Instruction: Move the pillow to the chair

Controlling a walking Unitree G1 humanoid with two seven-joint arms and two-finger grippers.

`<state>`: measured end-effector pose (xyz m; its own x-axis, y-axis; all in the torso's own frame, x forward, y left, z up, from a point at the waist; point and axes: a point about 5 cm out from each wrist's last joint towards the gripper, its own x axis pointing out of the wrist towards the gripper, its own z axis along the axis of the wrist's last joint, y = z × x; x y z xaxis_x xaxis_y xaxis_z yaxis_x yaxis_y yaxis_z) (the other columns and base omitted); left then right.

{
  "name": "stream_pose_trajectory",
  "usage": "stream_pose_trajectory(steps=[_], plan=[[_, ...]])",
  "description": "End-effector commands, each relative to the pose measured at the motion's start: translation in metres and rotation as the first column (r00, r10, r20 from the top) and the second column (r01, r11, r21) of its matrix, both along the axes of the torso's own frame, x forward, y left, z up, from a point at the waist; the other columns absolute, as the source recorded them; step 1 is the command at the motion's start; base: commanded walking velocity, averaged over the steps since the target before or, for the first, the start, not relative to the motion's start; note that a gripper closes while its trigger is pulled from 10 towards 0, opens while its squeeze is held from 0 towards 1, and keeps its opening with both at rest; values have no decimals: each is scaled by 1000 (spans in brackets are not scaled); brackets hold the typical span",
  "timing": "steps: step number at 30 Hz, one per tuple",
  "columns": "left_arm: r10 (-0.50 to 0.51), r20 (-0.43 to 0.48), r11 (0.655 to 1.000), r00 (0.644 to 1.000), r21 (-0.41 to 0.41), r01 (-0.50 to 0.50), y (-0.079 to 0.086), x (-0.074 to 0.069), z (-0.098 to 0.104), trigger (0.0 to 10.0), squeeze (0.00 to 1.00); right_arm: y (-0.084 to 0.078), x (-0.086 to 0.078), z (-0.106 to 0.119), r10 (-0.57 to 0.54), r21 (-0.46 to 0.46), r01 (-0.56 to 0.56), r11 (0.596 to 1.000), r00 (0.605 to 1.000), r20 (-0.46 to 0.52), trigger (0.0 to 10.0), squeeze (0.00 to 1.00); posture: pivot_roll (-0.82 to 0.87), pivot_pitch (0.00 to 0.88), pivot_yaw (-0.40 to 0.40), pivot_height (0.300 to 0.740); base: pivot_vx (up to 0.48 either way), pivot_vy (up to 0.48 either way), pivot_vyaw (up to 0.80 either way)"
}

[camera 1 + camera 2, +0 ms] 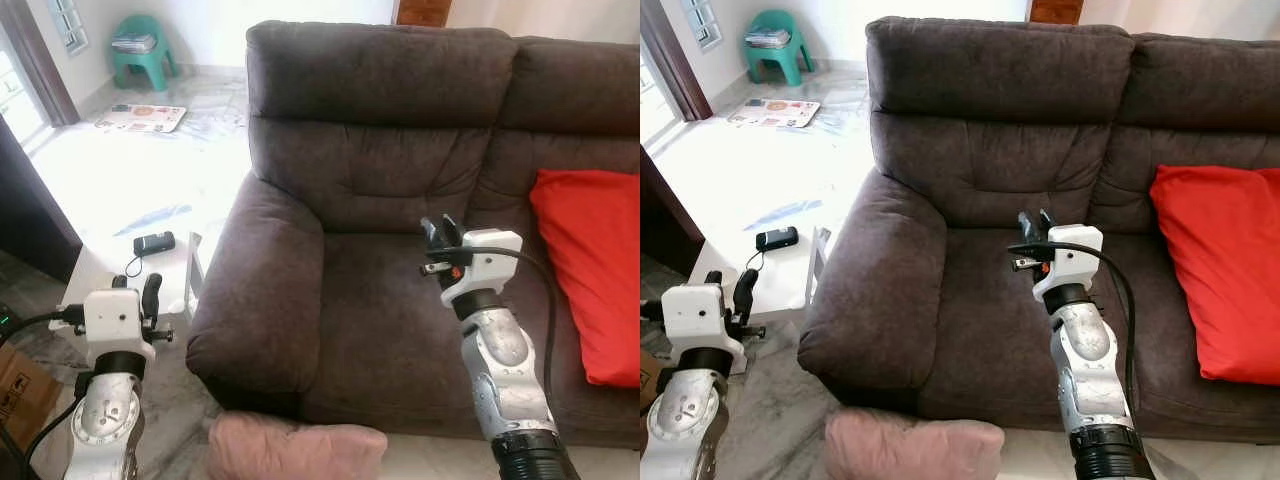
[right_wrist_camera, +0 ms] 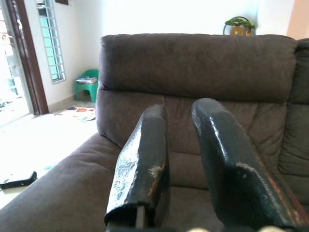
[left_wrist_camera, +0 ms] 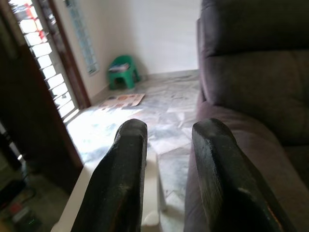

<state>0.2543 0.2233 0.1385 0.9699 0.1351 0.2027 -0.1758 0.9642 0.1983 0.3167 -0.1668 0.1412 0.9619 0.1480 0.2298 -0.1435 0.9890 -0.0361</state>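
Below, the pink pillow lies flat, long axis left-right.

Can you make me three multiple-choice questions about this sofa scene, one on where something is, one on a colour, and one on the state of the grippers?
1. Where does the pink pillow lie?
A. On the sofa seat
B. On the floor in front of the sofa
C. On the green stool

2. What colour is the cushion on the sofa's right seat?
A. Red
B. Blue
C. Grey

3. What does the right gripper hold?
A. The pink pillow
B. A phone
C. Nothing

Answers:
1. B, it lies on the floor below the front edge of the dark brown sofa, between the two arms.
2. A, it is bright red against the dark upholstery.
3. C, in the right wrist view its fingers stand apart above the seat with nothing between them; the left gripper is empty as well, beside the sofa's armrest.
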Motion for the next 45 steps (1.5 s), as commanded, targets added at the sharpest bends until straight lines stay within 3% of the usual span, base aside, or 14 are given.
stream_pose_trajectory(steps=[1, 5, 15, 45], plan=[[-35, -21, 999, 999, 22, 36, -3, 1, 0, 10000, 0, -1, -1, 0, -8, 2, 8, 1000, 1000, 0, 10000, 0, 67, 9, -20, 740, 0, 0, 0], [-80, -36, 995, 996, 52, 81, -8, 4, -2, 10000, 0, -2, -6, -8, -21, 8, 21, 1000, 1000, -23, 10000, 0, 58, 9, -7, 740, 0, 0, 0], [-112, -39, 993, 993, 21, 113, -18, 12, -3, 10000, 0, -3, -11, -8, -37, -8, 37, 999, 999, -31, 10000, 0, 53, 33, -8, 740, 0, 0, 0], [-99, -26, 995, 995, 1, 99, -18, 11, -2, 10000, 0, 0, -9, -7, -32, -2, 32, 999, 998, -45, 10000, 0, 63, 58, -18, 731, 0, 0, 0]])
